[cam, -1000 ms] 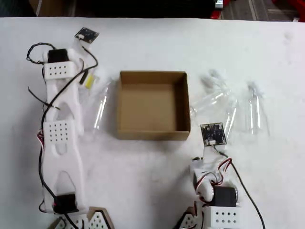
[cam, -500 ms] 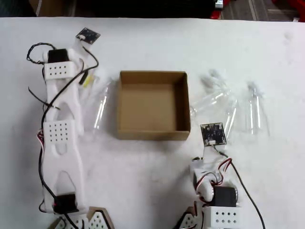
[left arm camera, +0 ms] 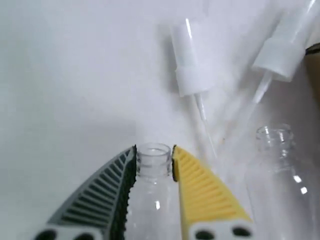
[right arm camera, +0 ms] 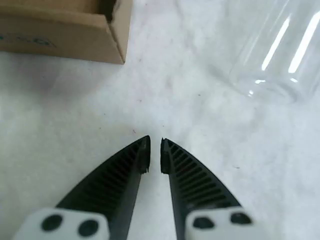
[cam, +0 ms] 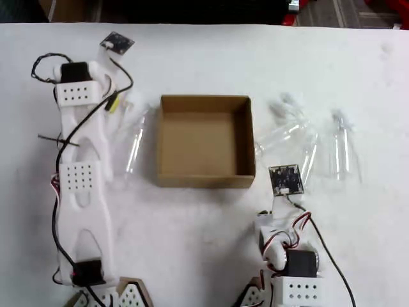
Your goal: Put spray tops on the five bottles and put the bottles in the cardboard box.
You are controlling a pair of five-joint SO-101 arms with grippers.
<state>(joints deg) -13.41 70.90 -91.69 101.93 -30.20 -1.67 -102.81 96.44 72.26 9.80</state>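
Note:
My left gripper [left arm camera: 153, 162] is shut on the neck of a clear, topless bottle [left arm camera: 151, 205], held between its grey and yellow fingers. A loose white spray top [left arm camera: 187, 65] lies on the table just beyond it. Beside it are a second open bottle [left arm camera: 277, 165] and another loose spray top. In the high view the left gripper [cam: 117, 101] is at the far left, left of the empty cardboard box [cam: 204, 181]. My right gripper [right arm camera: 155, 150] is shut on nothing, low over the table near the box's corner [right arm camera: 112, 30], with a clear bottle [right arm camera: 275, 55] lying ahead.
Right of the box lie three clear bottles [cam: 281, 137] [cam: 310, 157] [cam: 339, 150] and loose spray tops [cam: 284, 105]. Another bottle [cam: 135, 144] lies between the left arm and the box. The table's far edge [cam: 204, 24] runs behind everything.
The left arm's wrist has shifted slightly away and to the left with the bottle in its gripper. The right arm has not moved.

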